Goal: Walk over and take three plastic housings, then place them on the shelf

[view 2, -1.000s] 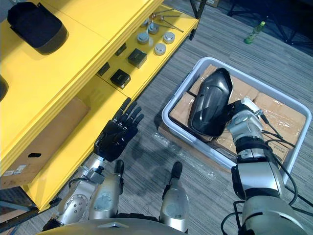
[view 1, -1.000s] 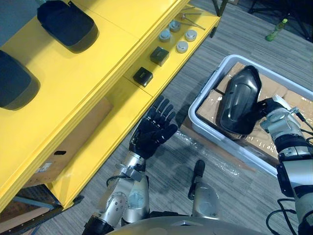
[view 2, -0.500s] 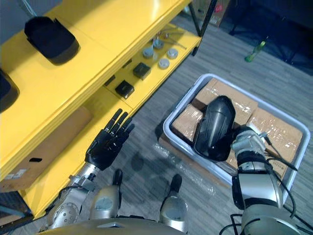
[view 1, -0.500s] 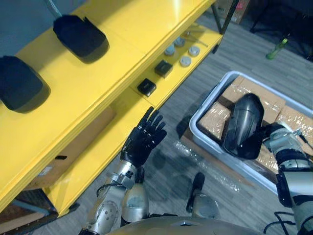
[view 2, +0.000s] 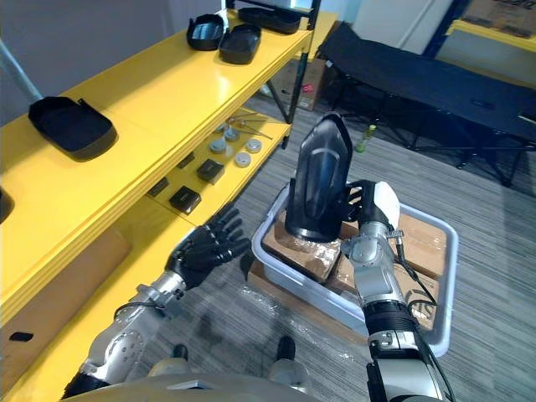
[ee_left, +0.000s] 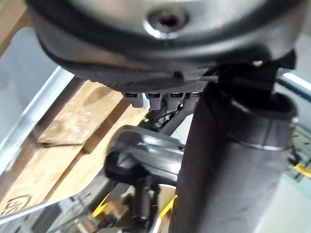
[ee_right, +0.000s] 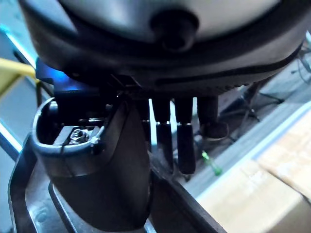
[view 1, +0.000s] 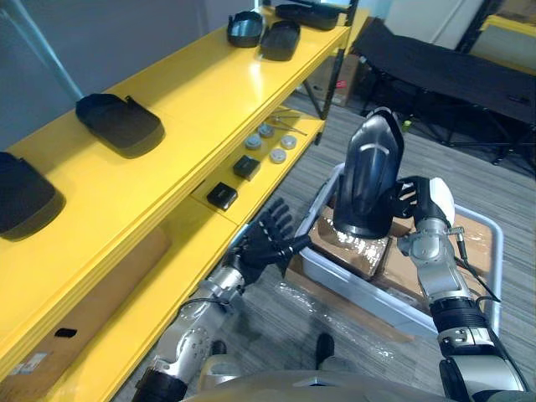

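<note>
My right hand (view 1: 416, 201) is shut on a black plastic housing (view 1: 368, 174) and holds it upright above the grey bin (view 1: 496, 261). In the right wrist view the thumb (ee_right: 104, 174) and fingers (ee_right: 181, 141) clamp the housing's rim (ee_right: 29, 208). My left hand (view 1: 268, 241) hangs open with spread fingers beside the yellow shelf (view 1: 193, 92), holding nothing. Two black housings (view 1: 117, 124) (view 1: 23, 197) lie on the shelf's top board near me. Several more dark housings (view 1: 264, 32) lie at its far end.
The bin holds wrapped cardboard boxes (view 1: 356, 244). Small black boxes (view 1: 222, 196) and round metal pieces (view 1: 270, 144) sit on the lower shelf board. A cardboard box (view 1: 75, 306) stands under the shelf. A black cot (view 1: 452, 75) stands behind the bin.
The camera has swung up. My right hand has raised the housing out of the bin and stood it upright. The left hand stays open near the shelf.
</note>
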You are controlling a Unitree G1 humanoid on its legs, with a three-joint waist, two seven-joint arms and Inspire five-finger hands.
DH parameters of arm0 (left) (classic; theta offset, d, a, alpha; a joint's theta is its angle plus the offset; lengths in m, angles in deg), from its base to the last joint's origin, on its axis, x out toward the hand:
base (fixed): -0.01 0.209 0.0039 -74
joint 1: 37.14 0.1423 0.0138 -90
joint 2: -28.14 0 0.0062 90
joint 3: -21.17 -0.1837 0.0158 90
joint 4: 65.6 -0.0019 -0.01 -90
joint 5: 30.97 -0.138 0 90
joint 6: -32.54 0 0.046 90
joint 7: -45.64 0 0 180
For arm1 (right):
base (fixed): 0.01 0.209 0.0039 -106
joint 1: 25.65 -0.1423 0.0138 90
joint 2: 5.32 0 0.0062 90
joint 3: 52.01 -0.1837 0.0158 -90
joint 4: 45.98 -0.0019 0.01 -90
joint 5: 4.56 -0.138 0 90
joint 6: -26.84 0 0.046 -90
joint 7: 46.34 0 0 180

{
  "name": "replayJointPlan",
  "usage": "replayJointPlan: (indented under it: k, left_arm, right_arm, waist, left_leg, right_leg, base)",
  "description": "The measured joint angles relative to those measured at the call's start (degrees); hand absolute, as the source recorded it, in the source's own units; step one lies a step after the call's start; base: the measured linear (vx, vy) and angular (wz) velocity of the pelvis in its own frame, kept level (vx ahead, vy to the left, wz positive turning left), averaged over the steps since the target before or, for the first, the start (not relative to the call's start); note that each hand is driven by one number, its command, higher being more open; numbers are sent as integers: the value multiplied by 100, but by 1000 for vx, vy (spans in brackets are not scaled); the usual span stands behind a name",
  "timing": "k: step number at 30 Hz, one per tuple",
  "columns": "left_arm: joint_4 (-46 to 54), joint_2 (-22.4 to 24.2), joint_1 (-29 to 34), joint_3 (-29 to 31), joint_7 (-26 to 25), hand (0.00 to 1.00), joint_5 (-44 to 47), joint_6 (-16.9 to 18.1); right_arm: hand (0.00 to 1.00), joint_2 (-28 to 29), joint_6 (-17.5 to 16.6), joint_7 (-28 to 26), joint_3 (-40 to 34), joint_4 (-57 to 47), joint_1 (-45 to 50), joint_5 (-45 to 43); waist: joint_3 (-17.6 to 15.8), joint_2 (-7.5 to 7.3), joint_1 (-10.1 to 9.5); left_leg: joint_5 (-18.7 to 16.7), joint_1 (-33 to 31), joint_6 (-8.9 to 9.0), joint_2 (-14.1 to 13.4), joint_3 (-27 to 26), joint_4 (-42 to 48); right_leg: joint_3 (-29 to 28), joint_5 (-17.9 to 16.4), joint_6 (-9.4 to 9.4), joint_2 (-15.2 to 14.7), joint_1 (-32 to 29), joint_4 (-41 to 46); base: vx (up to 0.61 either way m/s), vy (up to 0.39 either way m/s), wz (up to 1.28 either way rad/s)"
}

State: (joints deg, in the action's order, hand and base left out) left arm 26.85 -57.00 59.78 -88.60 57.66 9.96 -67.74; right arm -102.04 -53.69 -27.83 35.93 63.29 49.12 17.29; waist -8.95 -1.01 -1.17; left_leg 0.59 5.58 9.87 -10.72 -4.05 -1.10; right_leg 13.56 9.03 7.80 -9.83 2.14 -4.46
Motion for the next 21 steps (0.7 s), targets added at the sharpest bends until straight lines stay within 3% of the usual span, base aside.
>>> replayJointPlan:
  k: [5, 12, 21]
  left_arm:
    - [-10, 40, -171, -119, -62, 100, -152, -98]
    - [-9, 190, -760, 21, -315, 100, -792, 364]
    - [-2, 228, -766, 39, -709, 100, -1087, 632]
  right_arm:
    - [0, 8, -632, 499, -19, -643, 203, 29]
    - [0, 223, -1368, 709, 182, -1303, 545, 55]
    - [0, 515, -1447, 533, 602, -1589, 856, 211]
  waist:
    - [94, 44, 163]
    - [224, 136, 260]
    - [274, 180, 271]
  left_leg:
    - [-123, 129, 39, -22, -217, 149]
    - [-294, 217, 40, -53, -323, 395]
    - [-360, 276, 50, -78, -416, 395]
  right_leg:
    - [-196, 53, -3, 26, 27, 3]
    - [-277, 27, 17, 48, 135, -1]
    - [-246, 41, -17, 55, 124, -1]
  base:
    - [-7, 11, -24]
    - [-35, 13, -10]
    - [-5, 11, -6]
